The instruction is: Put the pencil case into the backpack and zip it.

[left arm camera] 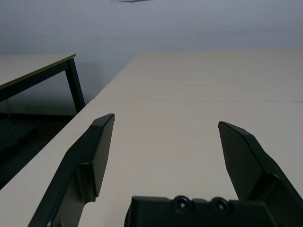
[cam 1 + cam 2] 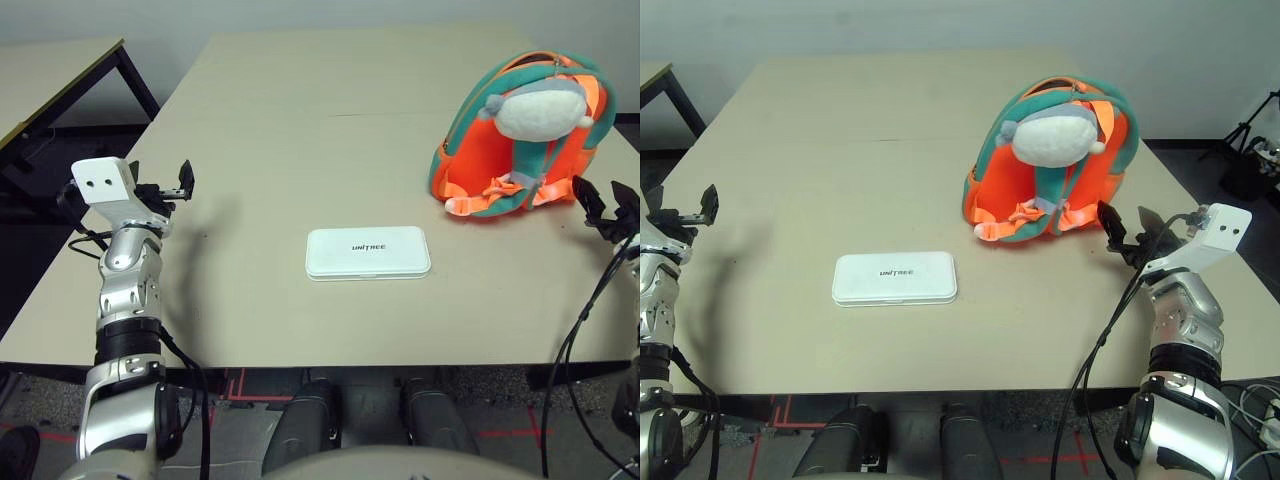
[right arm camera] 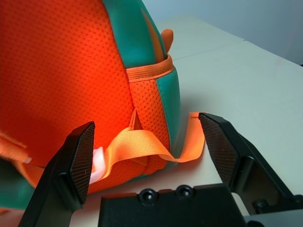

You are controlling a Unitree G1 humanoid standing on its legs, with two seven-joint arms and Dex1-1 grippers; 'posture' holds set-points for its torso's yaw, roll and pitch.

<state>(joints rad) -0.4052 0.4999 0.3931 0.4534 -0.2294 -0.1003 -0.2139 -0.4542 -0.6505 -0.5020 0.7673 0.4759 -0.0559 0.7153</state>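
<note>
The white pencil case point(image 2: 368, 252) with black "UNITREE" lettering lies flat near the table's front middle. The orange backpack point(image 2: 525, 135) with teal trim and a grey-and-white plush figure point(image 2: 1058, 132) lies at the right rear, its straps toward me. My right gripper point(image 2: 1126, 232) hovers open just right of the backpack's lower corner; in the right wrist view an orange strap point(image 3: 142, 147) lies between its fingers point(image 3: 78, 158) without being held. Open and empty, my left gripper point(image 2: 181, 182) hangs over the table's left edge, well left of the pencil case.
The beige table point(image 2: 330, 110) stretches wide behind the pencil case. A second table with black legs point(image 2: 60, 70) stands off to the left. Black cables point(image 2: 1110, 330) hang from my right arm past the table's front edge.
</note>
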